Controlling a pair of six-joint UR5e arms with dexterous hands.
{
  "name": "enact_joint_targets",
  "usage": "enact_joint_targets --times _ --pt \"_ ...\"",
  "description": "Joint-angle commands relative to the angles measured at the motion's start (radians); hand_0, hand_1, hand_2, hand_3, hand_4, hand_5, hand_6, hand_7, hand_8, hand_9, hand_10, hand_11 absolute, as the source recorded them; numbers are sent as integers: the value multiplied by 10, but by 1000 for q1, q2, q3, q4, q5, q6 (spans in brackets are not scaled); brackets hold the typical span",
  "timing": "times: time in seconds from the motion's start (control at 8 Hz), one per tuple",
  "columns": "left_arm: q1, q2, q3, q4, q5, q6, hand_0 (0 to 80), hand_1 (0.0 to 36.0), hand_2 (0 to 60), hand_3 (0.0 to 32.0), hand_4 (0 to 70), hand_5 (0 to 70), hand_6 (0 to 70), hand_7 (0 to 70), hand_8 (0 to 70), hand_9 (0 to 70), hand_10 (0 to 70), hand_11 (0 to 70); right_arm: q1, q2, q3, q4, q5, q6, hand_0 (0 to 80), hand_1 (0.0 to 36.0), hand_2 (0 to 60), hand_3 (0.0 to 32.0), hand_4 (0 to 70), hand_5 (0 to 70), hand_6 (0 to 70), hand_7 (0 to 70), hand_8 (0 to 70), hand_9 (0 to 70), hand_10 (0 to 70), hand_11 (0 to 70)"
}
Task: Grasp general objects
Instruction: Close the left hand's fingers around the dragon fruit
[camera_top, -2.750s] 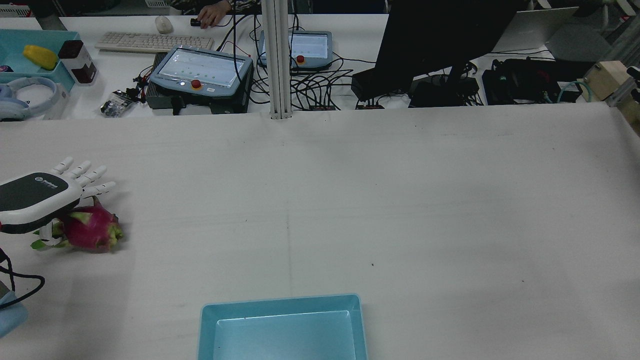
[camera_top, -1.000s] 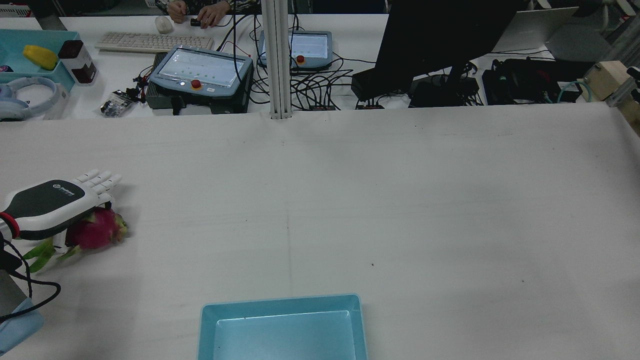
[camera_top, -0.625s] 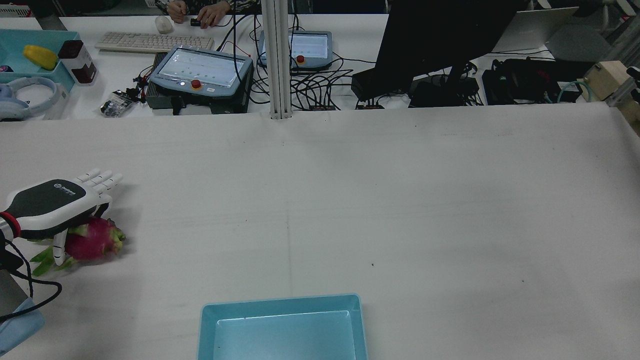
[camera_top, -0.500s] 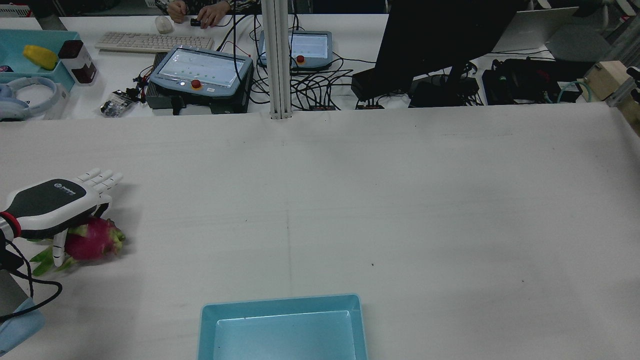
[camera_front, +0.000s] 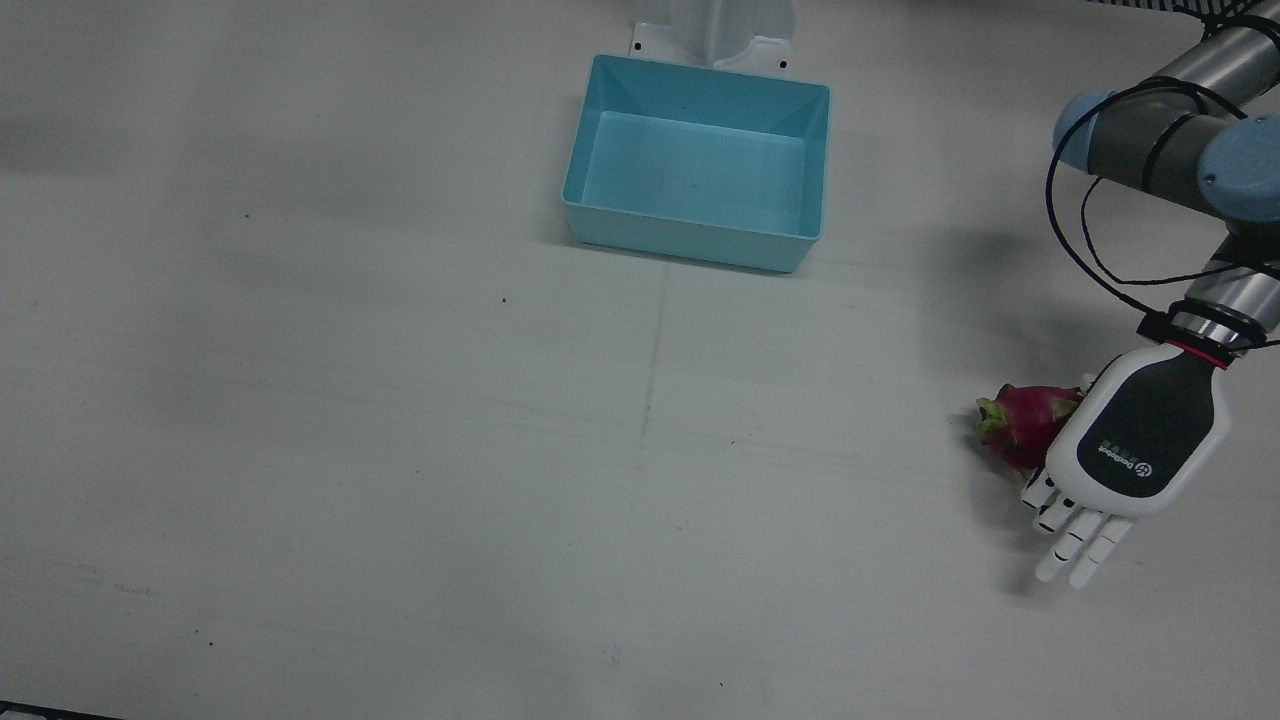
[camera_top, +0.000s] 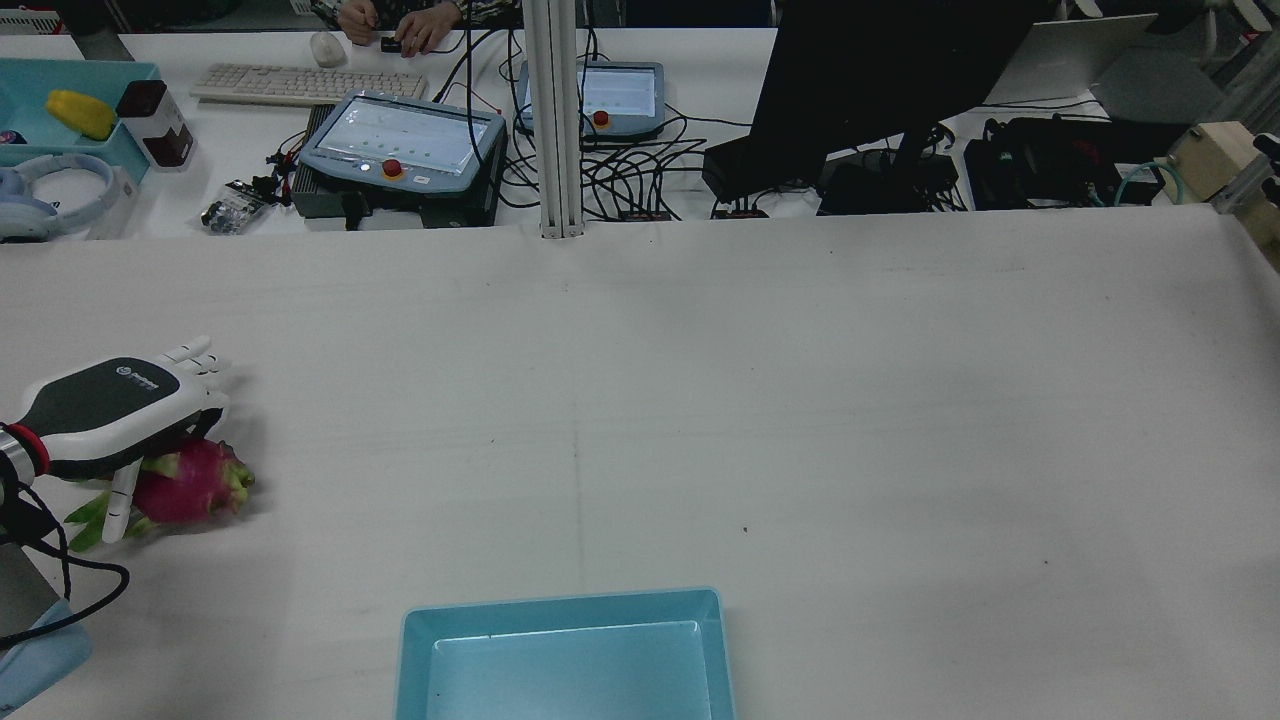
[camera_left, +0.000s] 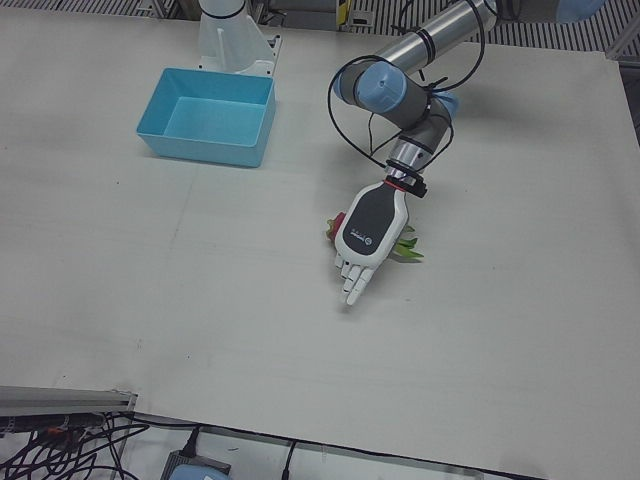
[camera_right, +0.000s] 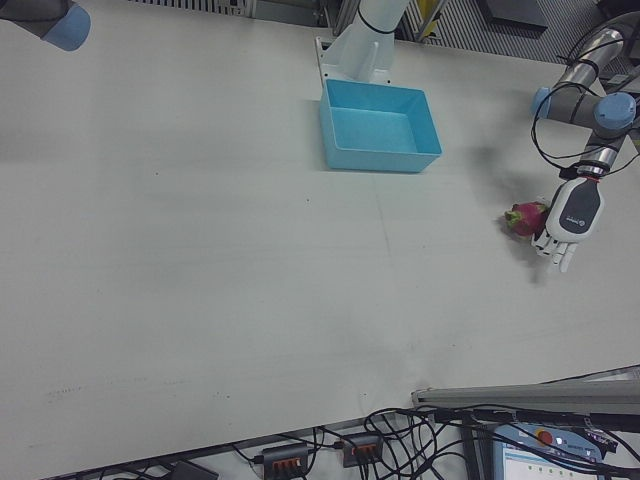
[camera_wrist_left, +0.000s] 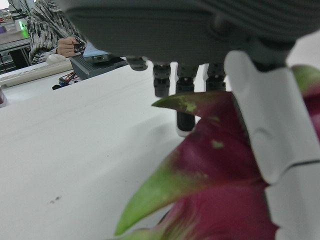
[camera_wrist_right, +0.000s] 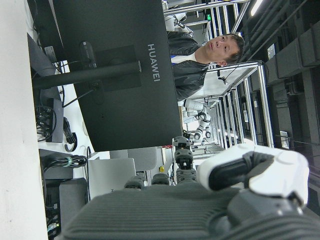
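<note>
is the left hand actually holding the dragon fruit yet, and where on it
Not yet. The left hand hovers over the dragon fruit, fingers curling closed, thumb beside its leafy end; the fruit lies on the table.

Left arm (camera_left: 420, 45), upper middle of the left-front view: silver tube links, light-blue joint caps, black cable looped loosely alongside, red ring at the wrist. Left hand (camera_front: 1135, 447), lower right of the front view: white shell, dark grey back panel with small white logo, white segmented fingers (camera_front: 1080, 548) with dark joint gaps. Right hand (camera_wrist_right: 200, 200), bottom of its own view: ribbed grey palm, white finger shells.
</note>
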Motion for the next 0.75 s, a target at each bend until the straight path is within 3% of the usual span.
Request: enact_joint_targets --times 0.0,0.25,0.38,0.62 --pt "2 0 -9 -3 0 -1 478 233 600 0 290 700 522 700 352 513 286 423 0 0 0 0 -1 1 0 0 0 0 0 0 0 0 0 0 0 0" --pt "2 0 -22 -2 3 -4 480 235 600 0 366 700 684 700 481 659 373 532 0 0 0 0 -1 -1 0 0 0 0 0 0 0 0 0 0 0 0" --pt "2 -2 -44 14 4 -4 489 259 600 0 395 700 700 700 535 700 426 606 0 0 1 0 0 -1 0 0 0 0 0 0 0 0 0 0 0 0" --pt "2 -14 -110 69 15 -39 490 336 600 0 403 700 700 700 562 700 478 685 0 0 0 0 -1 -1 0 0 0 0 0 0 0 0 0 0 0 0"
